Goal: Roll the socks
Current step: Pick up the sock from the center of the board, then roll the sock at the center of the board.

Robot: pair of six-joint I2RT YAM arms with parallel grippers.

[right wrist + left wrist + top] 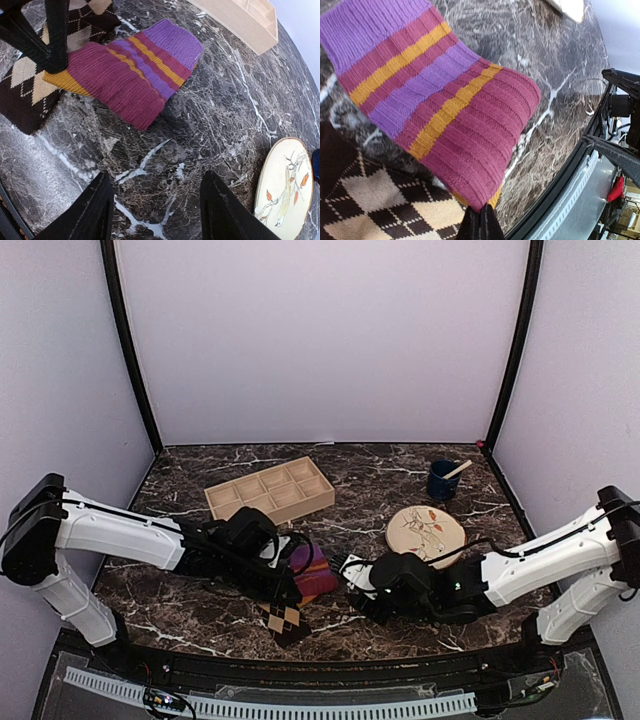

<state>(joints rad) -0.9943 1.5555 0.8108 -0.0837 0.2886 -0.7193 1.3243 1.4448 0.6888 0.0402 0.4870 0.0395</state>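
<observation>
The maroon-red sock [460, 125] with orange and purple stripes lies partly across the dark brown argyle sock [375, 200] at the front middle of the table. My left gripper [481, 216] is shut on the maroon sock's edge, next to an orange patch. From above, the left gripper [298, 587] sits at the striped sock [316, 568], with the argyle sock [285, 618] just in front. My right gripper [157, 202] stands open over bare marble, right of the striped sock [130, 70] and apart from it. Nothing is between its fingers [95, 210].
A wooden tray [268, 490] with several compartments stands behind the socks. A round painted plate [426, 533] lies to the right, close behind the right arm. A blue cup [441, 480] with a stick in it is at the back right. The table's front rail [570, 200] runs close by.
</observation>
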